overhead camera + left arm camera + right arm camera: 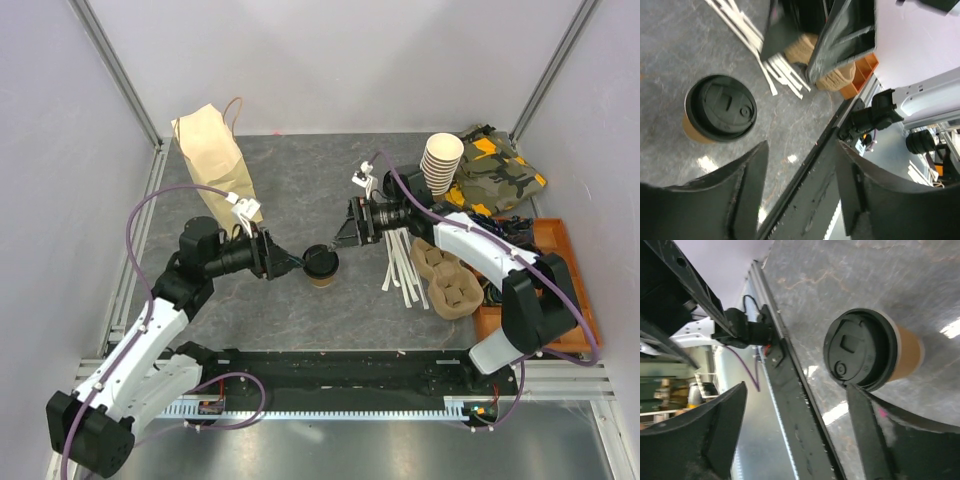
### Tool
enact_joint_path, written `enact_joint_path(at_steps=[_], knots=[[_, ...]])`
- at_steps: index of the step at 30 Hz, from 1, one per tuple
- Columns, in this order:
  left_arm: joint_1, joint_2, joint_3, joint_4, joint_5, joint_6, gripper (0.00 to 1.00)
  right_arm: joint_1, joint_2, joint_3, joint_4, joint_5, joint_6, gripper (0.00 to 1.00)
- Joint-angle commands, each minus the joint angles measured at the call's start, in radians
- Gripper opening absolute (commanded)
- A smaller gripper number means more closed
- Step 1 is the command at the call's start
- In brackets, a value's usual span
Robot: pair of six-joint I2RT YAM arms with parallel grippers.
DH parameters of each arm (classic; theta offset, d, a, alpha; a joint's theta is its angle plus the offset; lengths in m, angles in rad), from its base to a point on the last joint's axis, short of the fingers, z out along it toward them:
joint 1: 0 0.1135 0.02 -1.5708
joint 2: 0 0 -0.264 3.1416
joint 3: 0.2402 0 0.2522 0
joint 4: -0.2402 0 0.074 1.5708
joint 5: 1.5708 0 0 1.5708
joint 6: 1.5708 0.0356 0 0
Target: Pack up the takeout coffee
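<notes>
Watching the worktop (300, 180), I am seeing the takeout coffee (321, 265) standing upright and lidded between my arms, not yet packed. The left end effector (298, 263) and right end effector (343, 238) are hanging released just beside it, gripping nothing, so I am judging the pickup and the packing both left to do.

Lab robot cell: white panels (350, 60), aluminium framing (115, 62)

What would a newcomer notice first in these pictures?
A small brown kraft-paper cup with a round black plastic lid stands upright mid-table, with the open jaws of both arms close on either side. A tan paper bag sits back left, a stack of lidless paper cups back right.
</notes>
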Motion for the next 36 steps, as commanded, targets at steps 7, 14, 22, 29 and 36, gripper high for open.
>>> enact_joint_path(at_steps=[7, 14, 22, 29, 36], knots=[[-0.062, 0.080, -0.083, 0.249, -0.030, -0.144, 0.22, 0.026, 0.056, -0.070, 0.293, -0.114, 0.202, 0.32], [-0.065, 0.159, -0.078, 0.292, -0.063, -0.160, 0.13, 0.039, 0.116, -0.078, 0.295, -0.109, 0.184, 0.06], [-0.065, 0.138, -0.086, 0.234, -0.115, -0.137, 0.11, 0.038, 0.212, -0.081, 0.279, -0.092, 0.144, 0.01], [-0.065, 0.172, -0.063, 0.118, -0.178, -0.112, 0.07, 0.036, 0.261, -0.069, 0.247, -0.083, 0.126, 0.00], [-0.074, 0.206, 0.049, -0.031, -0.220, 0.058, 0.07, 0.029, 0.281, -0.081, 0.215, -0.065, 0.116, 0.00]])
